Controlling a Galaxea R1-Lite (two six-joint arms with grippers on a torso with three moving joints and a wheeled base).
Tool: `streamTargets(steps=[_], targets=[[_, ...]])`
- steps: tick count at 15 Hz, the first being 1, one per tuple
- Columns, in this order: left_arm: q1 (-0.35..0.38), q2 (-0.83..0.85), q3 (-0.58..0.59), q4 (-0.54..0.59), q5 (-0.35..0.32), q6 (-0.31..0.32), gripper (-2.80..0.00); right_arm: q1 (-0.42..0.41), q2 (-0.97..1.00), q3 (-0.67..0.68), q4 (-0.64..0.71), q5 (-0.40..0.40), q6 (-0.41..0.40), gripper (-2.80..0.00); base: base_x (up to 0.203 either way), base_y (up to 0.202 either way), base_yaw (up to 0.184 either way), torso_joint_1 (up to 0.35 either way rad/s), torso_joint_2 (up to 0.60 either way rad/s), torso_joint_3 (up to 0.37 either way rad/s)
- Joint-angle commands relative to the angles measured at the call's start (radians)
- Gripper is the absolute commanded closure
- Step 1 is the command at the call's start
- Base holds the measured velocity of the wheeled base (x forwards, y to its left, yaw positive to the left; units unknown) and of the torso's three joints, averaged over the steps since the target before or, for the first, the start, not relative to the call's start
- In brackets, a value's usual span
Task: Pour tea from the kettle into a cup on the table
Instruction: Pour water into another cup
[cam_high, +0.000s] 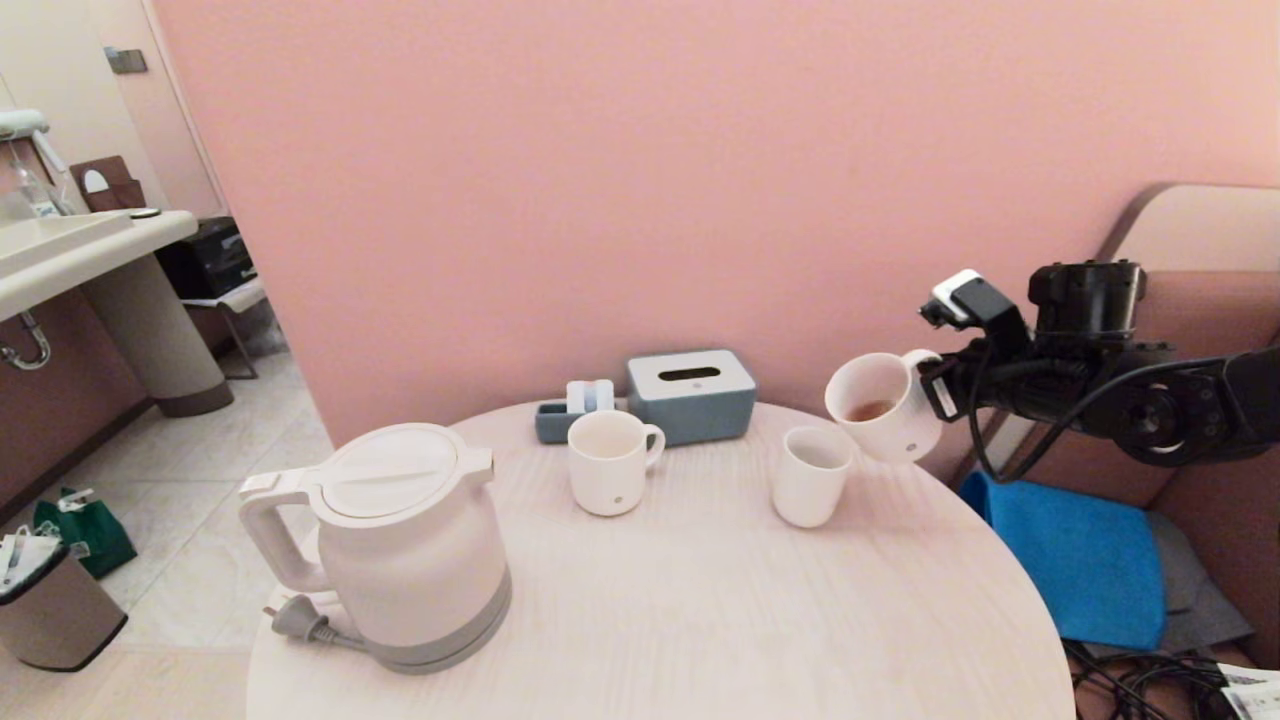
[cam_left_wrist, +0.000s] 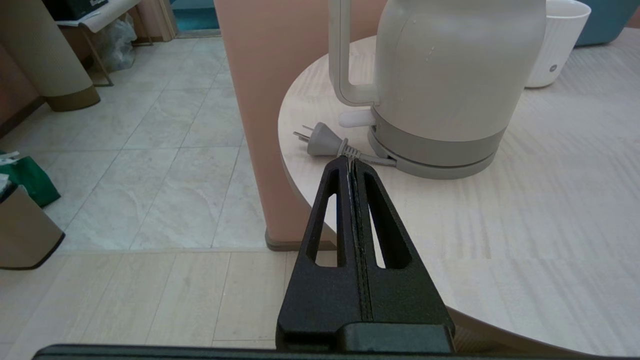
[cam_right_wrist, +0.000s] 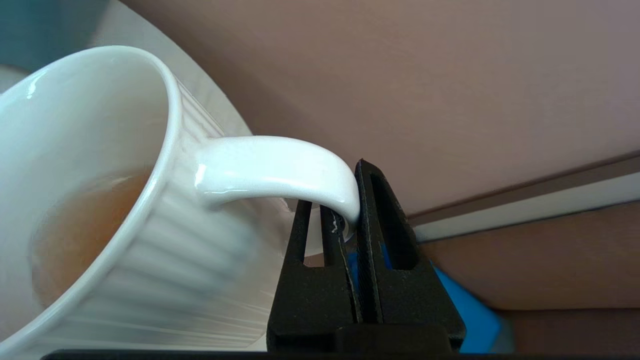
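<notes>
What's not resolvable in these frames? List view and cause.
- Tea level in the kettle: head and left wrist views, opaque wall and shut lid.
- Kettle's top: left wrist view, cut by the edge.
- Lower side of the cup held by the right end effector: right wrist view, blurred, cut off.
- The left end effector: outside the head view.

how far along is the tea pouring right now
Looks done: tea already sits in the ribbed cup, and the kettle stands upright on the table.

In hand: the right gripper pinches the cup's handle, holding it tilted in the air above the table's edge.

Left, likely: setting the cup down. The left gripper is shut, idle near the kettle's plug.
</notes>
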Motion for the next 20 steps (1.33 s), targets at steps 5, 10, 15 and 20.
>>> streamTargets(steps=[5,10,15,20], targets=[[0.0,0.001,0.0,0.0,0.0,0.0,0.0,0.001,0.001,0.005,-0.002,-0.001,-0.065,0.0,0.0,0.0,0.0,0.0,0.0,0.0],[0.0,0.001,0.0,0.0,0.0,0.0,0.0,0.001,-0.004,0.002,-0.003,-0.001,-0.123,0.0,0.0,0.0,0.0,0.0,0.0,0.0],[0.0,0.001,0.0,0.0,0.0,0.0,0.0,0.005,-0.01,-0.052,0.001,-0.006,-0.186,0.0,0.0,0.0,0.0,0.0,0.0,0.0],[0.0,0.001,0.0,0.0,0.0,0.0,0.0,0.044,-0.018,-0.065,0.011,-0.04,-0.236,0.0,0.0,0.0,0.0,0.0,0.0,0.0]])
